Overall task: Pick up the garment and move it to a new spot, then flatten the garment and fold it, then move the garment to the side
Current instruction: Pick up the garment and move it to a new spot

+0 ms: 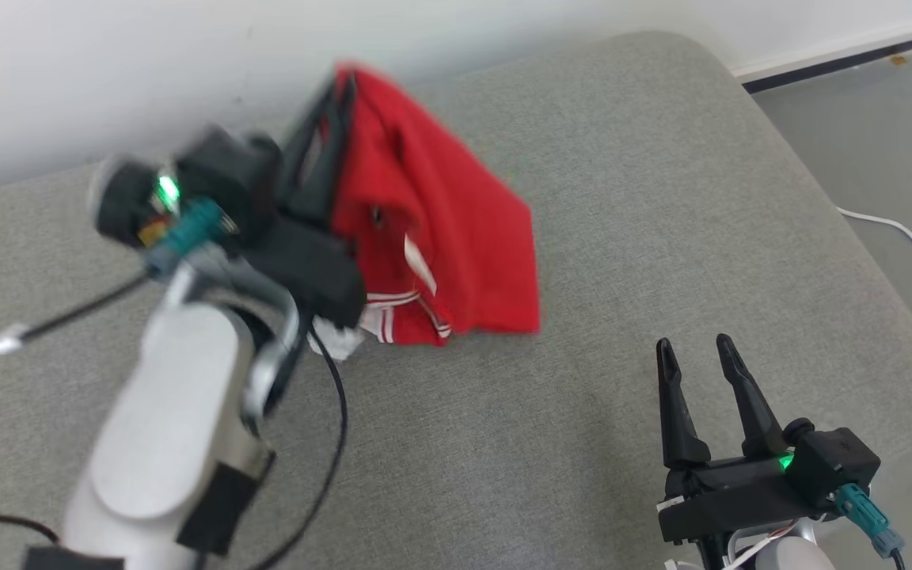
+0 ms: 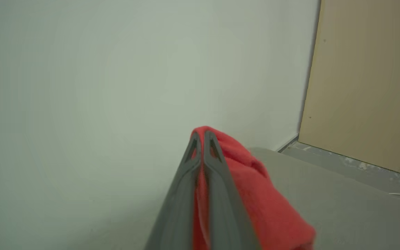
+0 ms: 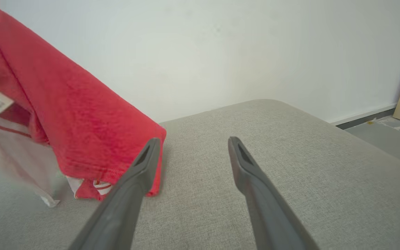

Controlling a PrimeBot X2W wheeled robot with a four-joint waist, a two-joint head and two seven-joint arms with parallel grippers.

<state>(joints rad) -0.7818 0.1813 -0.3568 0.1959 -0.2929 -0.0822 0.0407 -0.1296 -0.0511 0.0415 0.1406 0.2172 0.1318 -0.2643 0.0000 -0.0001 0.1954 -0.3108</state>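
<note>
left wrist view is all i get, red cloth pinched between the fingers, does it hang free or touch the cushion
Observer: The garment drapes down from the left gripper, and its lower hem seems to rest on the grey cushion.
Operator: ok and where's the other arm
Observer: The right gripper hovers open and empty over the near right of the cushion, apart from the garment.
</note>
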